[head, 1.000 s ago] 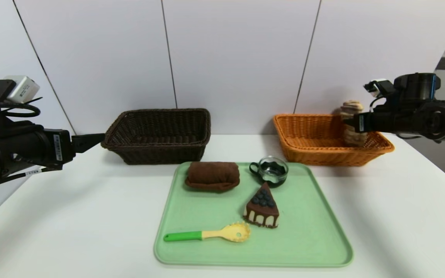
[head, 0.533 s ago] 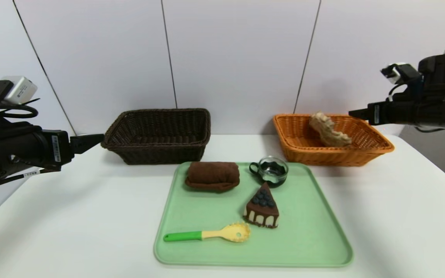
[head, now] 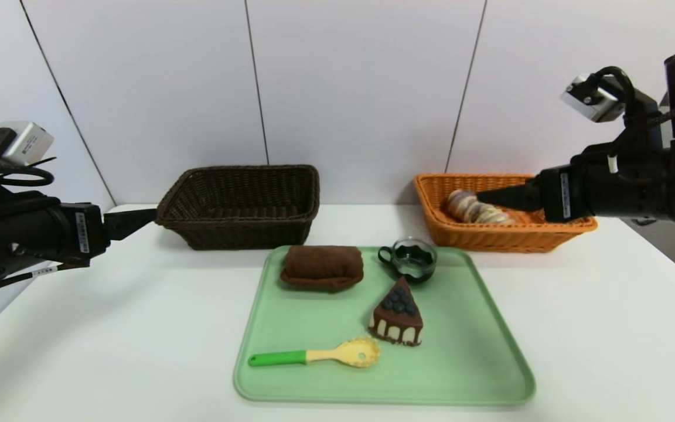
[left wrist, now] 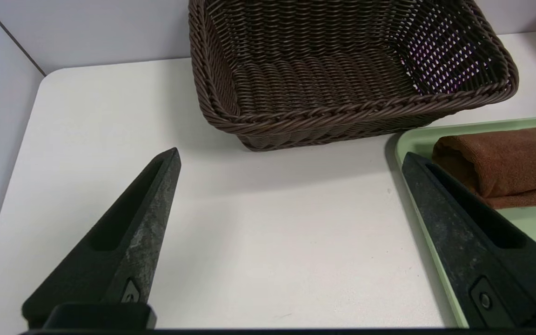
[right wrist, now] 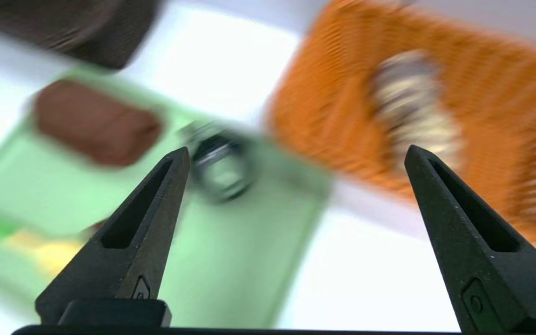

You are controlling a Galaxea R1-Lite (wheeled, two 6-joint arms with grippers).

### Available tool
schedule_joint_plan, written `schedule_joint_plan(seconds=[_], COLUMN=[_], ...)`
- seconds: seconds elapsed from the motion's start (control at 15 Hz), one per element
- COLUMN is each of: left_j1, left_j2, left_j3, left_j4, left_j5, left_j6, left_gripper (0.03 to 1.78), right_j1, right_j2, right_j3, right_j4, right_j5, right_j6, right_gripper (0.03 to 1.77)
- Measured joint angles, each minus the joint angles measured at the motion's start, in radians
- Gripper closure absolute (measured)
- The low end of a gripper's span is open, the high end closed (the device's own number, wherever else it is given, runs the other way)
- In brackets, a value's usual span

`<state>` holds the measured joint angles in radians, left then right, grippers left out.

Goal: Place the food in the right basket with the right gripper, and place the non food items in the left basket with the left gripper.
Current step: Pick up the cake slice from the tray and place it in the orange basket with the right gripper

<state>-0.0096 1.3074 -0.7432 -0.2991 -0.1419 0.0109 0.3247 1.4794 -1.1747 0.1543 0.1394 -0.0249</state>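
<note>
One bread [head: 470,207] lies in the orange basket [head: 507,239]; your right gripper [right wrist: 297,151], wide apart, likely needs lowering over the cake [head: 398,316].

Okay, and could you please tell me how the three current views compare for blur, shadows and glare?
Right wrist view: tray, mug and orange basket smeared, near fingers crisp; white table blown out.
Left wrist view: dark basket's weave sharp, soft shadow beneath.
Head view: mostly sharp, faint shadows on the table, no strong glare.
</note>
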Motion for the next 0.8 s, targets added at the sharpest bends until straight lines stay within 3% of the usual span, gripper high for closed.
schedule_joint_plan(seconds=[0.13,0.27,0.4,0.6,0.8], left_j1=[0.000,-0.007,-0.021,-0.047,-0.068], left_j2=[-0.011,-0.023,-0.033,-0.040,-0.045], left_j3=[0.014,0.027,0.036,0.058,0.101], left_j4=[0.000,-0.014,-0.028,-0.029,-0.083], left_j5=[0.000,0.000,0.000,0.000,0.001], left_j6=[0.002,0.004,0.007,0.004,0.008], left_gripper=[0.12,0.12,0.12,0.12,0.12], right_j1=[0.128,0.202,0.255,0.303,0.338], right_j2=[-0.035,-0.032,0.005,0.085,0.184], right_j3=[-0.064,-0.146,-0.199,-0.234,-0.280], right_j4=[0.194,0.390,0.536,0.625,0.631], right_j5=[-0.002,-0.009,-0.046,-0.141,-0.155], right_j6=[0.123,0.203,0.277,0.346,0.397], right_gripper=[0.17,0.15,0.14,0.12,0.11])
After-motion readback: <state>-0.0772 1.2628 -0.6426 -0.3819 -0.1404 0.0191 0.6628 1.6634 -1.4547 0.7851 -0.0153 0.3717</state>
